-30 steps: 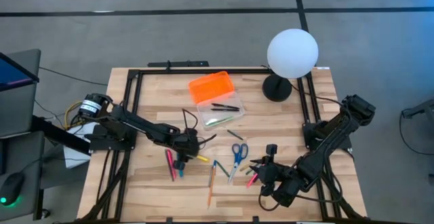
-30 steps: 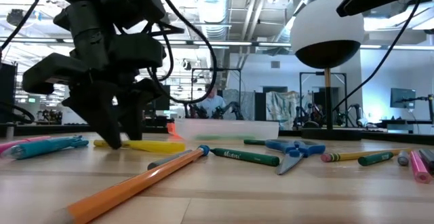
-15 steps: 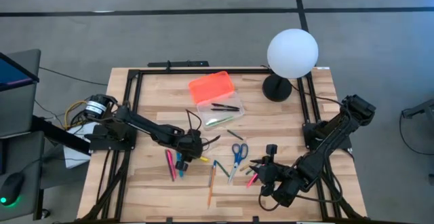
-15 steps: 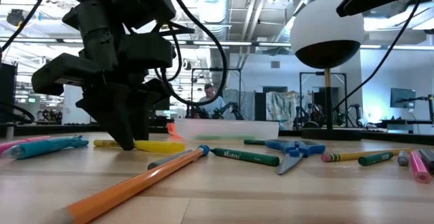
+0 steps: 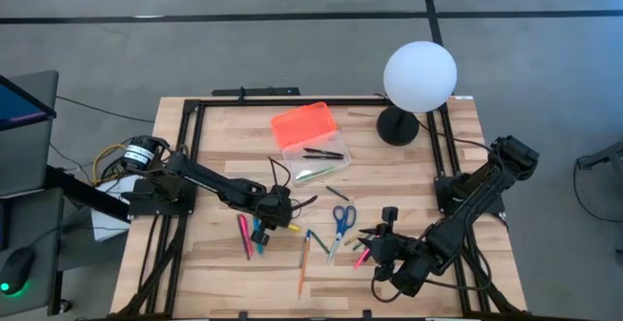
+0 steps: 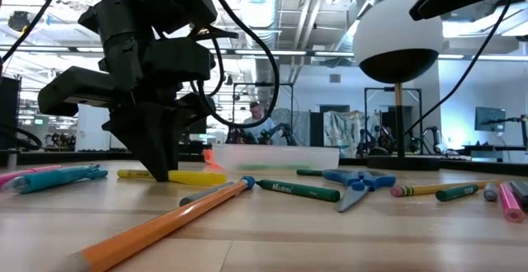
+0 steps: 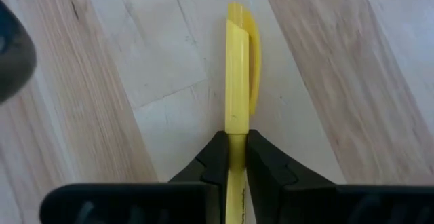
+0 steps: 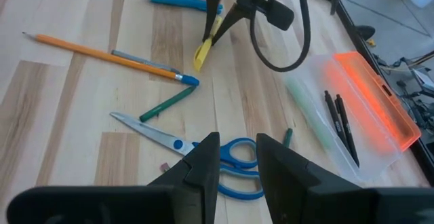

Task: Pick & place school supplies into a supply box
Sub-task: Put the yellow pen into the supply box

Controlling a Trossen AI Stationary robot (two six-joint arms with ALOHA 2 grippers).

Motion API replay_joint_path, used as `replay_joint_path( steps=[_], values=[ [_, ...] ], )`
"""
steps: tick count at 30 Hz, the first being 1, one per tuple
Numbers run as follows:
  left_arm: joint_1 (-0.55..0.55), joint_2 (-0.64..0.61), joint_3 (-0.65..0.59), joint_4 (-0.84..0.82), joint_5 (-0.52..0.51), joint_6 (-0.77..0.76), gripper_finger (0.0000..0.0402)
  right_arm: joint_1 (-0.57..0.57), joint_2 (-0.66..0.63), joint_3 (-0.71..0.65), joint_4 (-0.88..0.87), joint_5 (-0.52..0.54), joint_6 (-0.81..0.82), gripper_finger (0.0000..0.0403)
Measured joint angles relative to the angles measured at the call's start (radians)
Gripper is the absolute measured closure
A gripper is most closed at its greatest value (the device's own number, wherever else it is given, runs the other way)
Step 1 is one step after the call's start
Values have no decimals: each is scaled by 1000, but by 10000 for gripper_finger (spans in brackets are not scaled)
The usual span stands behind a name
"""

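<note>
A yellow pen (image 7: 237, 68) lies on the wooden table, left of centre, and my left gripper (image 5: 277, 220) is shut on it. Other school supplies lie scattered: blue-handled scissors (image 5: 341, 219), an orange pencil (image 5: 303, 267), pink and blue pens (image 5: 249, 235), and a green marker (image 6: 299, 190). The supply box (image 5: 310, 142) stands open at the far middle, its orange lid (image 5: 303, 124) beside a clear tray holding black pens. My right gripper (image 8: 237, 157) hovers open near the scissors (image 8: 203, 146), with nothing between its fingers. My left gripper pinches the yellow pen's barrel (image 7: 231, 125) between its two fingers, about mid-length, with the clip end beyond the fingertips. The fingers (image 6: 159, 161) come steeply from above and lie across the pen. The pen (image 6: 194, 175) lies flat on the table.
A white globe lamp (image 5: 419, 78) on a black foot stands at the far right corner. A black frame (image 5: 195, 146) borders the table. Pencils and markers (image 6: 450, 191) lie near the right gripper. A person shows in the room beyond the table.
My left gripper has shut its fingers on the yellow pen, from part open a second ago. The pen still lies on the table.
</note>
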Motion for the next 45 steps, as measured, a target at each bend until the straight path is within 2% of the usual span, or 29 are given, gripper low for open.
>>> replay_joint_path(
  steps=[10,24,29,33,40,45],
  values=[
    [-4,6,63,-55,-21,32,375,0,0,0,0,0,0,310],
    [-5,4,259,-210,-245,52,371,0,8,0,-4,-3,-1,310],
    [19,3,304,-210,-353,80,371,0,8,0,-3,-3,-1,310],
    [85,2,318,-163,-452,97,371,0,8,0,-3,-2,-1,310],
    [257,2,316,-44,-373,140,370,0,8,0,-3,-2,-1,310],
    [363,3,312,19,-249,152,370,0,8,0,-4,-2,-2,310]
  ],
)
